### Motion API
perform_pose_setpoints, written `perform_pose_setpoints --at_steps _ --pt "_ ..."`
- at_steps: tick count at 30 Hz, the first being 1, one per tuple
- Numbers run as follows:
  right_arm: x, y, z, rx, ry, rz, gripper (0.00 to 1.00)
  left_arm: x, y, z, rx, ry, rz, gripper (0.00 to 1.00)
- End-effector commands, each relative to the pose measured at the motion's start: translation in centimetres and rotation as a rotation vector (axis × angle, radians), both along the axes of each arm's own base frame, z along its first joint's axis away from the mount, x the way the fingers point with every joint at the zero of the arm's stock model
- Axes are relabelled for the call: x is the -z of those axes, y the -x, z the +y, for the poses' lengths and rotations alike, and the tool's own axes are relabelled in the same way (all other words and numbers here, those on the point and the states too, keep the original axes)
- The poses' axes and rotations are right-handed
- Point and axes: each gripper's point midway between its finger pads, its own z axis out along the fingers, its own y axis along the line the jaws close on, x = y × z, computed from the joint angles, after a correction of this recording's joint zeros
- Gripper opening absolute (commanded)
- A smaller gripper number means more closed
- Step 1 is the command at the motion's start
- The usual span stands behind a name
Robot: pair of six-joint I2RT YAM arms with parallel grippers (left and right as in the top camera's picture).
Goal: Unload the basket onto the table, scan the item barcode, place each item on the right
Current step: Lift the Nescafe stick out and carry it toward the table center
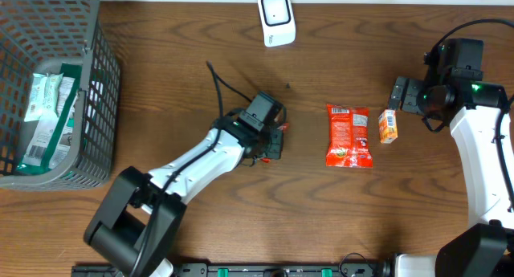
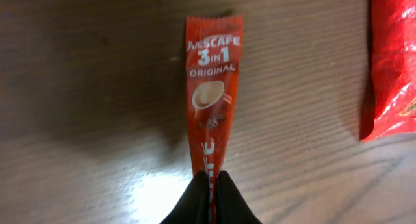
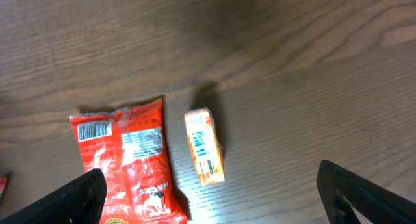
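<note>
My left gripper [image 2: 211, 180] is shut on the lower end of a red Nescafe 3-in-1 sachet [image 2: 211, 97]. The sachet hangs lengthwise just above the wooden table, printed front towards the camera. In the overhead view the left gripper [image 1: 277, 137] is at mid-table, and only a sliver of the sachet [image 1: 283, 126] shows past it. A white barcode scanner [image 1: 276, 18] stands at the back edge. My right gripper [image 3: 211, 188] is wide open above a small orange box [image 3: 205, 146] and holds nothing.
A red snack bag [image 1: 348, 136] lies flat between the two grippers, with the orange box [image 1: 388, 125] just to its right. At the far left stands a grey plastic basket [image 1: 104, 92] holding green and white packets [image 1: 48, 108].
</note>
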Motion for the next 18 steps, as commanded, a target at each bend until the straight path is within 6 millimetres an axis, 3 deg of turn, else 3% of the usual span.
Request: perform_pose_setpoints --at_steps 1,6,13,15,18 --pt "-0.5 -0.2 -0.2 0.017 -0.008 -0.015 0.99 0.8 -0.1 -0.6 0.011 -0.022 -0.020 0.25" --pt "-0.5 -0.2 -0.2 0.018 -0.009 -0.015 0.99 1.0 -0.5 0.1 -0.009 -0.065 -0.043 0.60" --pt "-0.5 -0.2 -0.2 0.017 -0.008 -0.015 0.99 1.1 0.3 -0.5 0.022 -0.074 -0.040 0.60" --pt "-0.5 -0.2 -0.2 0.017 -0.008 -0.015 0.99 1.3 0.5 -0.8 0.041 -0.082 -0.045 0.57" --pt "-0.5 -0.2 -0.2 0.017 -0.008 -0.015 0.99 2.0 0.4 -0.3 0.032 -0.139 -0.065 0.42"
